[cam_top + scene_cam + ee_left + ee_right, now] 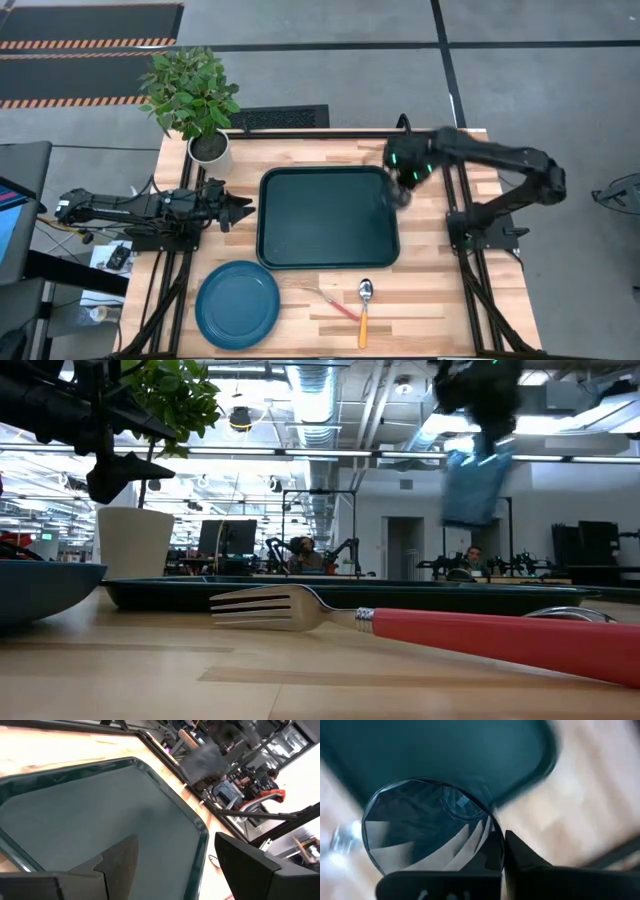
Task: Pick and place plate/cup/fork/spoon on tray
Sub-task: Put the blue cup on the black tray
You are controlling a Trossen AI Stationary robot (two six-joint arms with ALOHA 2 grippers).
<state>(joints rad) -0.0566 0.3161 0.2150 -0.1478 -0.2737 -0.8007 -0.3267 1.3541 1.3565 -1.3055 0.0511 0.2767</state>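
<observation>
Right tool [402,190] grips cup [432,827] above tray [300,250] corner, carrying it for placement | left tool [240,208] open, empty, waiting beside tray.

The tray [328,217] is dark green on a pale wooden table [440,300]. Near the tray lie a blue plate [238,304], a red-pink-handled fork [330,301] with silver tines, and an orange-handled spoon [364,311]. The cup [427,827] is clear. Beside the tray, green leaves top a white plant pot [209,150].
</observation>
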